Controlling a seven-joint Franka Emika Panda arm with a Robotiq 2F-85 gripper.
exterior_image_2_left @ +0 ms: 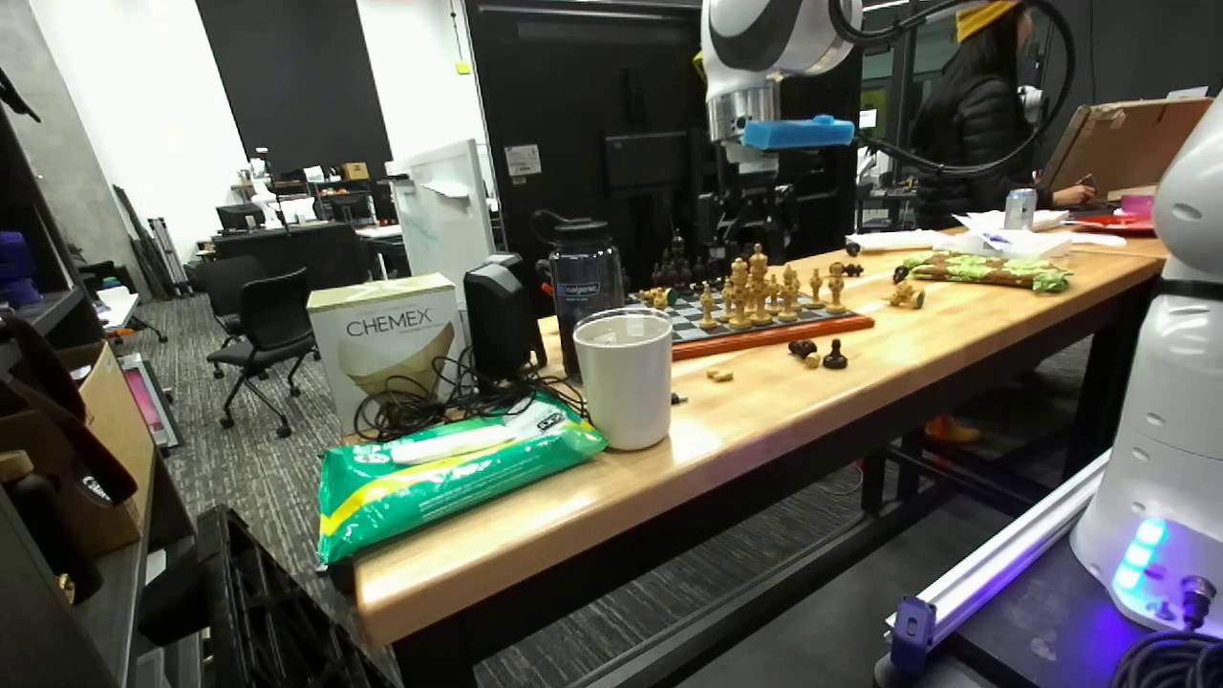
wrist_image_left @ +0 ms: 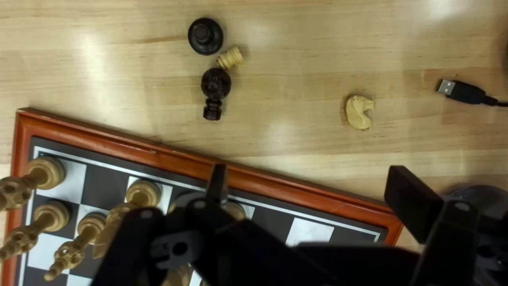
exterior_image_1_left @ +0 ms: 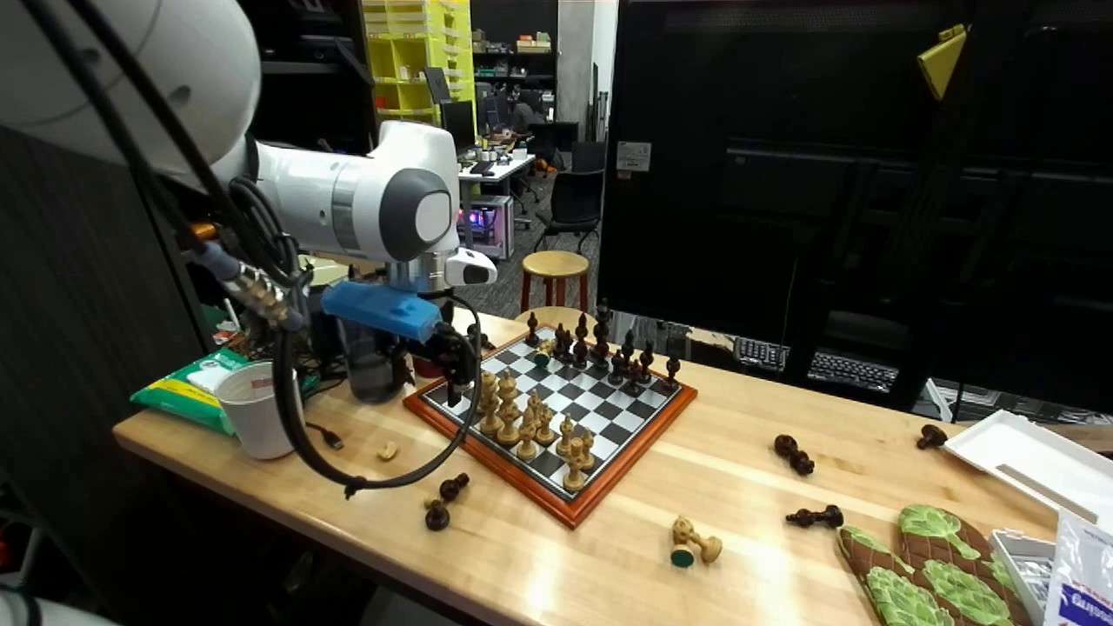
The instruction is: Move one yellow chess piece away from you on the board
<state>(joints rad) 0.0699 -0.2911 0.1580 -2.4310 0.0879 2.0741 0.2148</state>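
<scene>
Reddish-brown wood rims the board (wrist_image_left: 79, 137) across the lower part of the wrist view. Yellow pieces (wrist_image_left: 69, 253) stand on its squares, several near one corner. The pincer (wrist_image_left: 311, 190) hangs over the board's edge, its jaws spread wide and holding nothing; it partly hides one of the yellow pieces. Off the board, on the bench (wrist_image_left: 301, 47), a dark piece (wrist_image_left: 205, 35) stands upright, a second dark piece (wrist_image_left: 215, 87) lies near it, and a yellow stub (wrist_image_left: 230, 58) sits between. Apart from them lie a horse head (wrist_image_left: 358, 113) and a USB plug (wrist_image_left: 462, 91).

In an exterior view, upright dark pieces (exterior_image_1_left: 601, 343) line the board's far side, and a green-based yellow piece (exterior_image_1_left: 543, 352) lies on its side near them. The upright yellow pieces crowd the opposite side. Loose dark chessmen (exterior_image_1_left: 815, 516) lie on the bench toward a leaf-print cloth (exterior_image_1_left: 952, 582). At the bench's other end, a cup (exterior_image_1_left: 256, 413) stands beside a green packet (exterior_image_1_left: 187, 398).

In an exterior view, a bottle (exterior_image_2_left: 585, 282) and a CHEMEX box (exterior_image_2_left: 387, 315) stand behind the cup and packet. The pincer shows over the board, near the upright yellow pieces; against the black background its jaws are hard to make out. A person (exterior_image_2_left: 979, 129) in a yellow hat stands in the background.
</scene>
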